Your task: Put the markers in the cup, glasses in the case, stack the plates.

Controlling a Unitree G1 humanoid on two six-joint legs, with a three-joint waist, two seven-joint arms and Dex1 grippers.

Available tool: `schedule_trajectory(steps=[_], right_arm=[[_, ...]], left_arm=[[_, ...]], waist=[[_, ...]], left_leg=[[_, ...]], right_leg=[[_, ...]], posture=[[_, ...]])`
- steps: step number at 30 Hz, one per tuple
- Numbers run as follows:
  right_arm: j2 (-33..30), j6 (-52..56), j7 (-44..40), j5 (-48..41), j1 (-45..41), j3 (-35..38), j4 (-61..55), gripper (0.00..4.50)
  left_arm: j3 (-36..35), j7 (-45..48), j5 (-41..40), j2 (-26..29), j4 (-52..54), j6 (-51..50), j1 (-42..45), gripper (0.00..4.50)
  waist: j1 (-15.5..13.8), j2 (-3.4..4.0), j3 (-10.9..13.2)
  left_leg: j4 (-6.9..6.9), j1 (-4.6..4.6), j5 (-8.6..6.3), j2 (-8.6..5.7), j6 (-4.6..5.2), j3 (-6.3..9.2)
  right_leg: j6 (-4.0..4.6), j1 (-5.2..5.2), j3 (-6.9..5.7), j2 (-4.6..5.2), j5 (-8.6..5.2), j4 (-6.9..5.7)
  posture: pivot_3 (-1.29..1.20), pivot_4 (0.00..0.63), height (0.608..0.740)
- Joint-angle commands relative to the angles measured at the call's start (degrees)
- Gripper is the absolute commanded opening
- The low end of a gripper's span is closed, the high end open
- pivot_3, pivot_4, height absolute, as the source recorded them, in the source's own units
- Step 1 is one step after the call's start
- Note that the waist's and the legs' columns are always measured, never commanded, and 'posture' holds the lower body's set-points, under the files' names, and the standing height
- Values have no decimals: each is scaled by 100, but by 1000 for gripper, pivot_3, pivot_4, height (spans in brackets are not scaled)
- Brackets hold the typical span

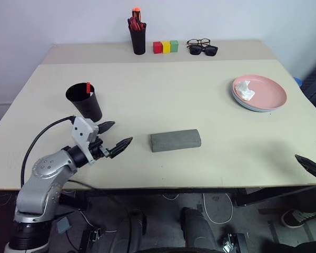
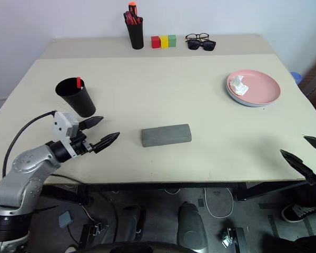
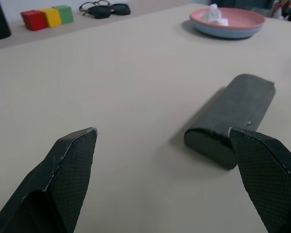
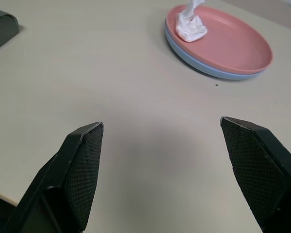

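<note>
The left arm (image 1: 47, 171) bends in from the near left, its gripper (image 1: 115, 138) pointing about level toward the right, fingers (image 3: 70, 160) spread wide and empty. The right gripper (image 2: 305, 154) sits at the near right edge, fingers (image 4: 82, 160) apart, holding nothing.

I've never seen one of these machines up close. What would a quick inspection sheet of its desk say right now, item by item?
Surface: beige table, a raised strip along the back.
Job's things: pink plate stacked on blue plate; grey case shut, lying mid-table; black cup upright with a red marker inside.
Clutter: crumpled tissue on the pink plate; pen holder, three coloured blocks, glasses and sunglasses at the back.
Claws: left claw open, empty, near the cup; right claw open, empty, at the table's near right edge.
Cables: black cable on the left arm; more on the floor.
Surroundings: white wall; a shoe on the floor.
</note>
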State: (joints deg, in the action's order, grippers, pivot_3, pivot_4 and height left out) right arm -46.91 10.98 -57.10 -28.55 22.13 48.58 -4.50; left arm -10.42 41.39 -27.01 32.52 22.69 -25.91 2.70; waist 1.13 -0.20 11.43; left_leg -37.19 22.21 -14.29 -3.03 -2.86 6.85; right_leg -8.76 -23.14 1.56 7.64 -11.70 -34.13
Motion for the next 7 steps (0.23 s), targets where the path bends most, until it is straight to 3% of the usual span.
schedule_trajectory(steps=[1, 7], right_arm=[[82, -86, -19, -140, 115, 291, -172, 3917], [111, -47, 46, -191, 163, 292, -279, 3917]], left_arm=[[-127, 103, -161, 80, 189, 79, -30, 4500], [-75, 122, -229, 76, 153, 48, 10, 4500]], waist=[[-25, -1, 0], [-44, 1, -1]], left_leg=[[1, 3, 0, 1, 0, 0], [11, 11, 0, 2, 1, 0]], right_leg=[[0, -1, -1, 0, 0, 2], [7, -13, -1, 0, 3, 4]], posture=[[0, 150, 740], [0, 150, 740]])
